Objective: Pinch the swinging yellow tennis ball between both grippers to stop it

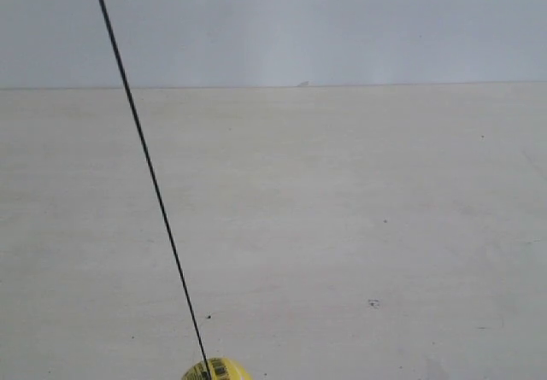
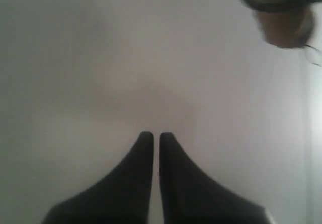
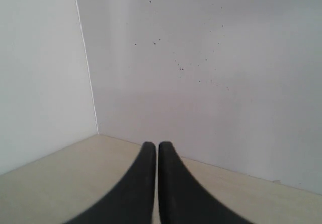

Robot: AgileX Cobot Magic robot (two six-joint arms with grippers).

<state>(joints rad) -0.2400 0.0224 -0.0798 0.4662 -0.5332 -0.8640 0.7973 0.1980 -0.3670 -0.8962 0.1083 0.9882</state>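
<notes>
A pale bench (image 1: 342,226) fills most of the exterior view, and its far edge meets a plain grey-blue wall (image 1: 342,21). A thin black string (image 1: 145,154) slants down across the bench from the top of the picture. At its lower end is the yellow tennis ball (image 1: 218,371), well away from the far edge and cut off by the bottom of the frame. Only the top of the ball shows, with a black barcode print. Whether it touches the bench cannot be told. Neither arm appears in this view. In the left wrist view, the left gripper (image 2: 153,136) has its two black pointed jaws drawn almost together with only a thin slit between them. They hold nothing, against a blank, hazy grey background. A yellowish and dark shape (image 2: 279,12) sits at one corner of that picture, too blurred to identify. In the right wrist view, the right gripper (image 3: 156,147) is likewise narrowed to a sliver and holds nothing. It points across the bench towards a corner where two white walls meet, one of them dotted with small dark specks (image 3: 180,69).
</notes>
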